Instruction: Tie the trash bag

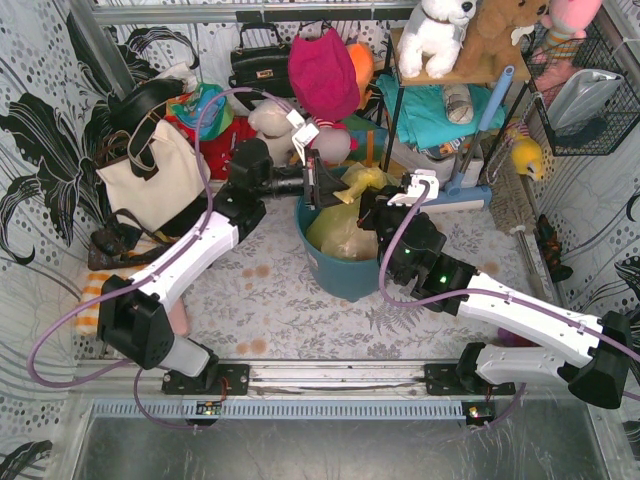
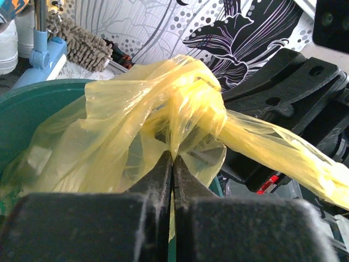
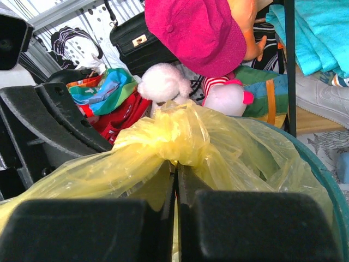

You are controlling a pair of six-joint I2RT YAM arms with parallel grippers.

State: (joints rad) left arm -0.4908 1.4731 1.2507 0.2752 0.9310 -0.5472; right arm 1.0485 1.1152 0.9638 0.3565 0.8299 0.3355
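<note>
The trash bag [image 1: 345,238] is sitting inside the teal bin [image 1: 338,282], its body filling the bin and its gathered neck rising above the bin's mouth. There the thin yellow film is bunching into a loose knot [image 2: 191,103], and everything ahead is turning on how that knot is lying between the two arms.

The left gripper [image 2: 173,158] is reaching in from the bin's left side. Its jaws are drawn almost together, pinching a fold of film directly beneath the knot. The right gripper [image 3: 175,169] is coming in from the bin's right side with its jaws fully closed. Plastic is draping over its tips and showing in the slit between them, so it appears to be holding the bag as well.

From the knot a twisted tail [image 2: 283,150] is running towards the front left, to the left gripper's fingers. The bag's working axis is lying crosswise over the bin's mouth, from one gripper to the other. The knot is sitting just behind and above that line, no closer to the left gripper's pinch than to the right.

Judging from this, the knot is formed but looking slack, and cinching it is calling for a pull along that axis, the grippers moving apart over the bin. A pull off that line is likely to drag the bag up out of the bin instead.
</note>
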